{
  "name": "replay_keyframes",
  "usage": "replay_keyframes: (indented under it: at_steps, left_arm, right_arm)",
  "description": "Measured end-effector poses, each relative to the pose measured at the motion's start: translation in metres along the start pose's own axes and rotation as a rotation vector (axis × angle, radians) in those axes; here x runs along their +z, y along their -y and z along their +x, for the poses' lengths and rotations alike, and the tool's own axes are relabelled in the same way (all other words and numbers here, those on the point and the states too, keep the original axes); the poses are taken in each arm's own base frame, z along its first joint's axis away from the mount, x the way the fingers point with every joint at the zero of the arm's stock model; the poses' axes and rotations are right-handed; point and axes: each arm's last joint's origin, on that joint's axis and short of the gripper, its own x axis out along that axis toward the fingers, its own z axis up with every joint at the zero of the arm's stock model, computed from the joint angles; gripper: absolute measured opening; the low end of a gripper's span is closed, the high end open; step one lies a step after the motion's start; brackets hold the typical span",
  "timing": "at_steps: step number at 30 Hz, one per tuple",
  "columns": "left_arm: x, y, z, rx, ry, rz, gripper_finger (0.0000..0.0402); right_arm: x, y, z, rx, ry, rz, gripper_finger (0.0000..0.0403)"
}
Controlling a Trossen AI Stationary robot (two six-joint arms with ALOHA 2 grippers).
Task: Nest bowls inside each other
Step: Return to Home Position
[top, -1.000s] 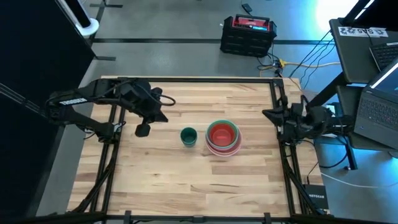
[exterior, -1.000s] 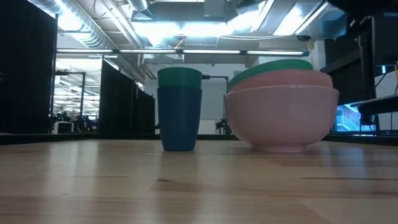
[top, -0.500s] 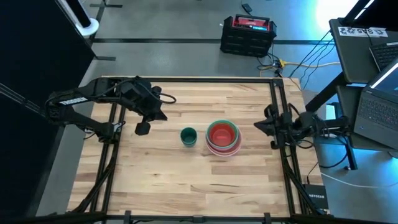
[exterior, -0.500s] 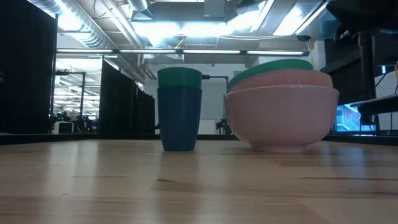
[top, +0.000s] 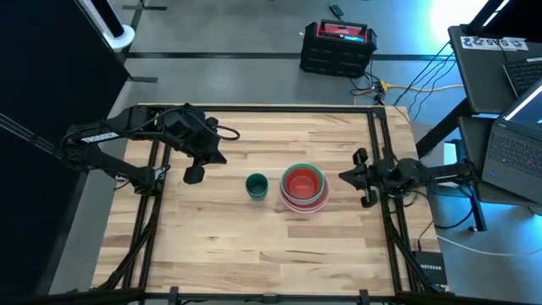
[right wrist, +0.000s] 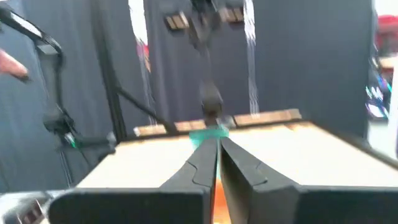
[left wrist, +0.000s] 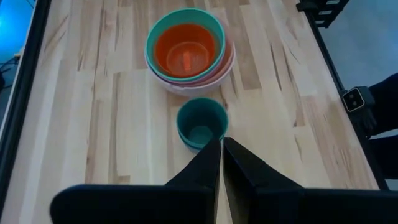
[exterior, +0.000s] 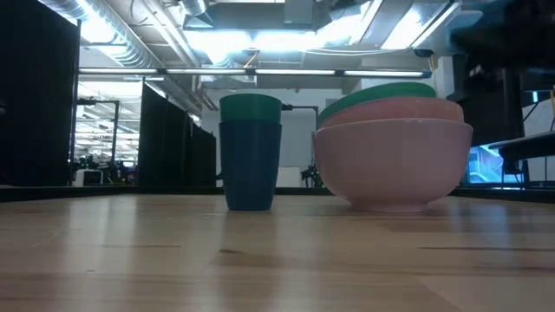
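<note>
While both arms stand clear of the work, the one change of note over the last second is on the right. The right hand (top: 349, 176) has swung out from its folded place above the right-hand frame rail (top: 391, 229). It now points inward over the edge of the surface (top: 254, 246), facing the bowls but well apart from them. It is clenched on nothing: the right wrist view shows its two tips drawn almost together with nothing between.

The left hand (top: 193, 174) hangs over the back-left part of the surface and has barely shifted in the same interval. It too is clenched and empty, its tips meeting in the left wrist view (left wrist: 221, 149).

The task's things have not moved. The bowl stack (top: 304, 188) sits near the middle of the surface, a little to the right. A pale pink bowl is outermost, then a pink one, then a green one, with a red one innermost. The low view shows the green rim sitting slightly tilted above the pink rims (exterior: 395, 165). Just beside the stack on its left, with a narrow gap between them, the small green cup (top: 257, 185) sits upright inside the dark blue cup (exterior: 250, 169).

My judgement is that handling is over though the right arm is still moving inward. The result is two nests, not one. If a single nest is required, the small pair still has to go into the red bowl, and neither hand is placed for that.
</note>
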Motion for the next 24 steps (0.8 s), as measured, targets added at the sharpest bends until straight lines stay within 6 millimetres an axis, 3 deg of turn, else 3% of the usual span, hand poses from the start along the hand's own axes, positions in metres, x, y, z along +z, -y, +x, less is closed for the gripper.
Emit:
replay_keyframes:
  at_steps: [15, 24]
  left_arm:
    - [0.002, 0.000, 0.000, 0.005, 0.038, -0.044, 0.0000]
    - [-0.006, -0.001, 0.010, 0.011, 0.097, -0.066, 0.0000]
  right_arm:
    - [-0.009, 0.023, -0.001, -0.136, -0.093, 0.016, 0.0003]
    - [-0.011, 0.026, 0.001, -0.191, -0.115, 0.061, 0.0003]
